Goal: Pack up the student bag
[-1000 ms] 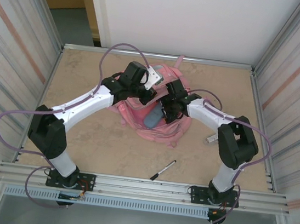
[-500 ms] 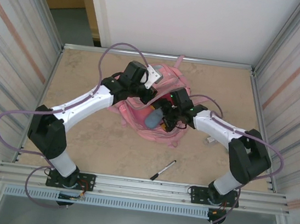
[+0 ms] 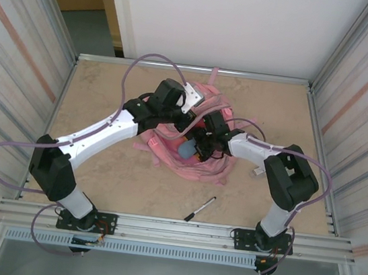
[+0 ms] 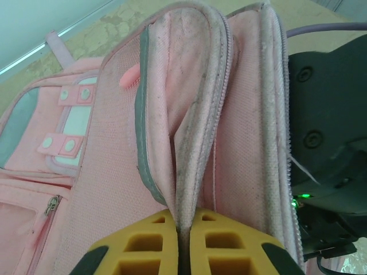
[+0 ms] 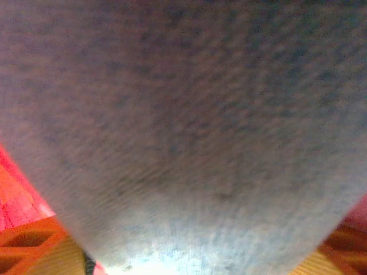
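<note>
Tan mottled tabletop (image 3: 101, 93) carries the slumped pink fabric backpack (image 3: 190, 169) at its middle, its zip-edged mouth raised. Left gripper (image 4: 182, 223) pinches that woven rim flat between yellow fingers. Right gripper (image 3: 201, 144) sits at the backpack's mouth, fingers either side of a soft blue-grey rounded pouch (image 3: 186, 150); whether it grips is unclear. Black pen (image 3: 200, 208) lies well apart from the backpack.

The student bag (image 3: 197, 168) was pink, with pale grey-green trim and a whitish patch (image 4: 74, 123). In its opening sat a blue-grey fabric pouch (image 3: 186, 149). The fingers (image 4: 143, 246) of the left gripper (image 4: 183, 255) on its flap were yellow. Near the bag, a black-and-white pen (image 3: 200, 209) lay on the mottled beige table (image 3: 108, 94).
</note>
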Motion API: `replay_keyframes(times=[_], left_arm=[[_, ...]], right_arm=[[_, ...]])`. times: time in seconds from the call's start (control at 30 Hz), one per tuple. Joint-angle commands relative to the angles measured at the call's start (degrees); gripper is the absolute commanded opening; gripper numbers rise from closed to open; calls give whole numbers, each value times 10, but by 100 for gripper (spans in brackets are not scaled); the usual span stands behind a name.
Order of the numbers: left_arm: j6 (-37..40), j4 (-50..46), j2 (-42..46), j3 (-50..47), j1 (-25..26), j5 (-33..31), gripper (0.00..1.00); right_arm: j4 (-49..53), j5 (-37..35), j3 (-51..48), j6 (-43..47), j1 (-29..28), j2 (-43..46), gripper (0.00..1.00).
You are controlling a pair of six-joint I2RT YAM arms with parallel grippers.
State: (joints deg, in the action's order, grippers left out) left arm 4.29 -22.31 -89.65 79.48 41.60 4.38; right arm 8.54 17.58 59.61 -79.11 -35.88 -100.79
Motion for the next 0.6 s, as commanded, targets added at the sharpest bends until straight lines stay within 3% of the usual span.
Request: replay_keyframes(times=[0.0,0.07,0.17,0.57], left_arm=[[17,66,54,32,14,24,0],[18,58,60,33,13,23,0],[21,62,74,22,13,21,0],[27,71,83,26,13,21,0]], right_arm=[[-28,-8,27,-9,1,-12,64],[-39,0,30,-14,5,-15,58],[-53,5,44,-14,6,-19,56],[-109,23,166,-27,11,-126,57]])
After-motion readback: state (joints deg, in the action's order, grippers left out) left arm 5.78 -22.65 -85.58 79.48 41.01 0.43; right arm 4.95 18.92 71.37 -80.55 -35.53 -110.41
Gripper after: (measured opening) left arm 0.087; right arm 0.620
